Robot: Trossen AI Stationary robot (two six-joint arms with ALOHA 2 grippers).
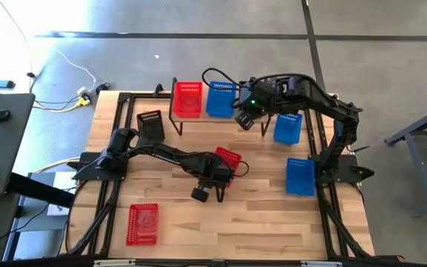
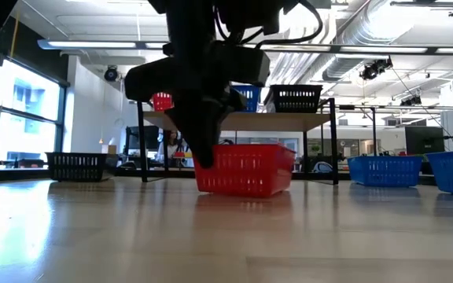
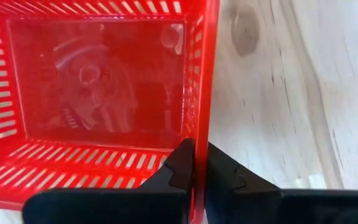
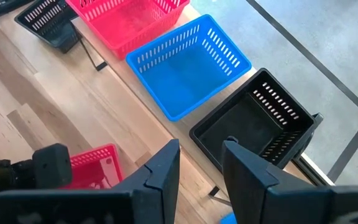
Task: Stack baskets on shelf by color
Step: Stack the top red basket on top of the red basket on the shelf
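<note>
A red basket (image 1: pixel 229 156) rests on its bottom at mid-table, with my left gripper (image 3: pixel 200 167) shut on its wall; the low view shows it too (image 2: pixel 248 170). The shelf (image 1: pixel 175 119) at the far edge carries a red basket (image 1: pixel 187 99), a blue basket (image 1: pixel 220 99) and a black basket (image 4: pixel 253 127) side by side. My right gripper (image 4: pixel 201 165) hovers open above the shelf, over the black basket, touching nothing. More baskets lie loose on the table. My left gripper pinches the red basket's side wall (image 3: pixel 199 134) near a corner, one finger (image 3: pixel 180 167) inside the basket and one (image 3: pixel 224 174) outside. The fingers come from above, pointing down. The basket stands upright with its bottom on the table.
Loose on the table: a black basket (image 1: pixel 151 123) at the far left, a red basket (image 1: pixel 142 223) near the front left, and two blue baskets (image 1: pixel 288 127) (image 1: pixel 299 176) on the right. Bare wood lies along the near edge.
</note>
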